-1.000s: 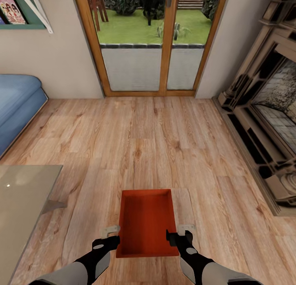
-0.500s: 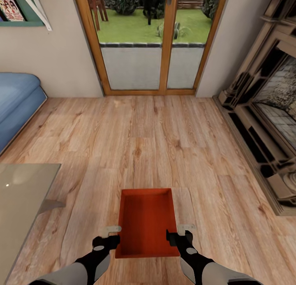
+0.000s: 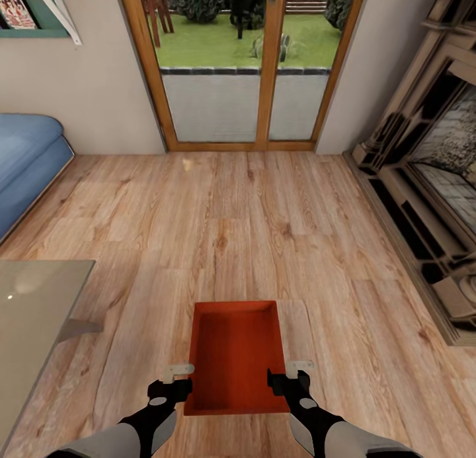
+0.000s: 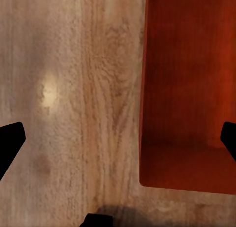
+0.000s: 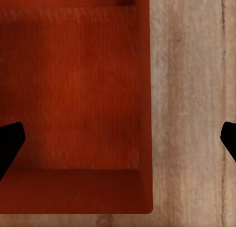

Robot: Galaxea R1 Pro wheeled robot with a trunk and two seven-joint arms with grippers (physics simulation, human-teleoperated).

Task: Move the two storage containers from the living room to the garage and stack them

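Living room, light plank floor (image 3: 264, 233). One storage container (image 3: 233, 355), orange-red and open-topped, sits low in the centre of the head frame, directly ahead of the robot and between its two arms. Left tool (image 3: 177, 377) sits at the container's left wall near the near corner; right tool (image 3: 291, 373) sits at the right wall, opposite. In the left wrist view the left tool (image 4: 118, 138) is spread wide, dark fingertips at either frame edge, one over bare planks and the other over the container's (image 4: 189, 89) inside, so the wall lies between them, not yet pinched. Right wrist view shows the same for the right tool (image 5: 118, 141): spread, straddling the wall of the container (image 5: 73, 99). The container rests on the planks, not lifted. Around it: glass doors (image 3: 244, 61) with wooden frames at upper centre, garden beyond; blue sofa (image 3: 26, 160) at left edge; fireplace (image 3: 430, 180) along the right; a glass surface (image 3: 33, 326) at lower left. Progress, as judged: early. This container is in the living room, neither tool closed on it; a second container is nowhere identified here. Left to do: grip, carry to the garage, set down, fetch the other, stack.
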